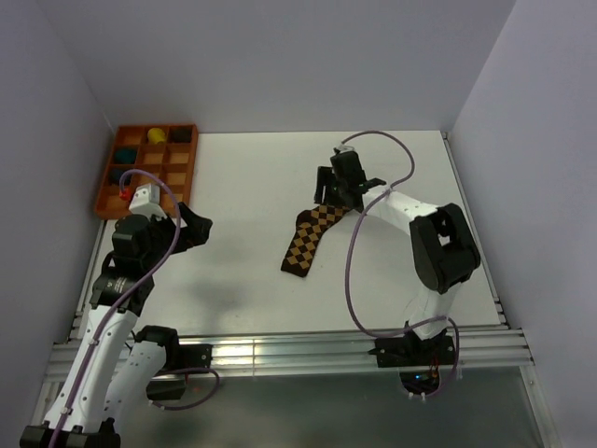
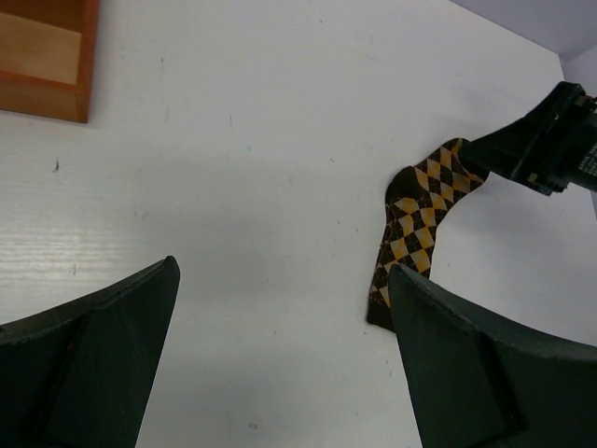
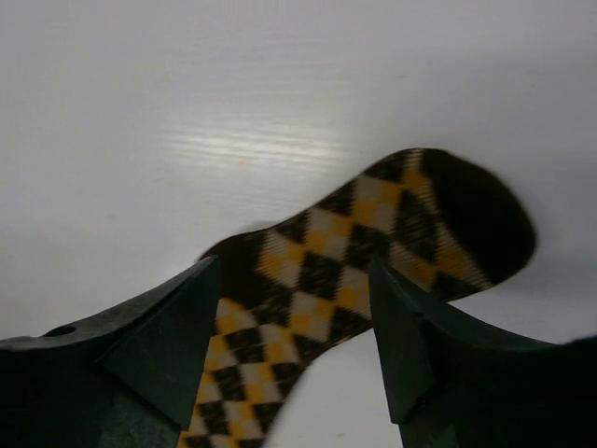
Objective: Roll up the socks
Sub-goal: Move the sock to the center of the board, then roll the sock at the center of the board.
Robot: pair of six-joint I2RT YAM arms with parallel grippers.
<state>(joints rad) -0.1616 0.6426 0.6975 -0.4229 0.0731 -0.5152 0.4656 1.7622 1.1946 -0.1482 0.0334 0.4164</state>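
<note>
The socks [image 1: 308,241] lie mid-counter, slanting from 7 o'clock up to 1 o'clock. From my left, the orange tray [image 1: 103,201] fills the 10 o'clock corner. My left gripper [image 1: 193,227] hangs near it, jaws spread wide and empty, well apart from the fabric. My right gripper [image 1: 339,196] straddles the 1 o'clock end, jaws spread, nothing pinched yet. My worry is catching one layer only, or dragging the fabric flat instead of rolling it. Bare counter [image 1: 252,177] gives room toward 11 o'clock, but the right elbow sits near the 3 o'clock edge.

Plain pale lavender walls [image 1: 280,56] box in a white surface [image 1: 242,299], softly lit, with aluminium rails [image 1: 280,351] along its near edge
</note>
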